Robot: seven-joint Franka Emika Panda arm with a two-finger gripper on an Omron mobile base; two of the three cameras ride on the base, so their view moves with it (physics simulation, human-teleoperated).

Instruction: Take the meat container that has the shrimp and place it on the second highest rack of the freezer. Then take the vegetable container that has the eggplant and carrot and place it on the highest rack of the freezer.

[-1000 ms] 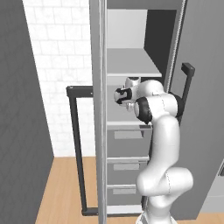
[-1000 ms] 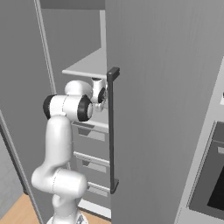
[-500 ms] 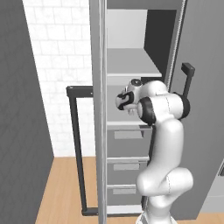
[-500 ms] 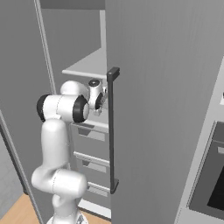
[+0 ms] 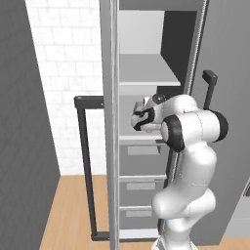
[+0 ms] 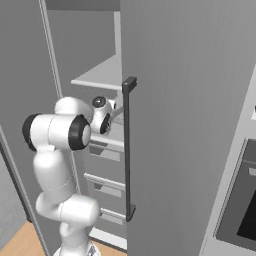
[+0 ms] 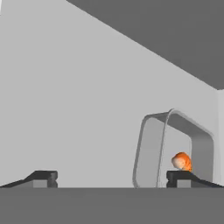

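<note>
In the hand view the meat container (image 7: 151, 148), a pale grey tray with a rounded rim, lies on a light-grey freezer shelf (image 7: 78, 109). The small orange shrimp (image 7: 181, 162) sits in it. My gripper (image 7: 111, 178) is open, its fingertips (image 7: 43, 177) far apart, with nothing between them; the tray is ahead, just beyond the right tip. In the left base view my hand (image 5: 142, 117) reaches into the freezer (image 5: 144, 75), one level below its upper visible shelf. The right base view shows the hand (image 6: 102, 114) beside the door. The vegetable container with eggplant and carrot is out of view.
The freezer door with its long black bar handle (image 6: 129, 150) stands close on the arm's right. Another black handle frame (image 5: 83, 161) stands to the left, before a white brick wall. Drawers (image 5: 141, 185) lie under the shelves. An oven front (image 6: 240, 210) is at the far right.
The hand has moved slightly back from the shelf and lower, and the elbow has swung outward. The camera views have not shifted.
</note>
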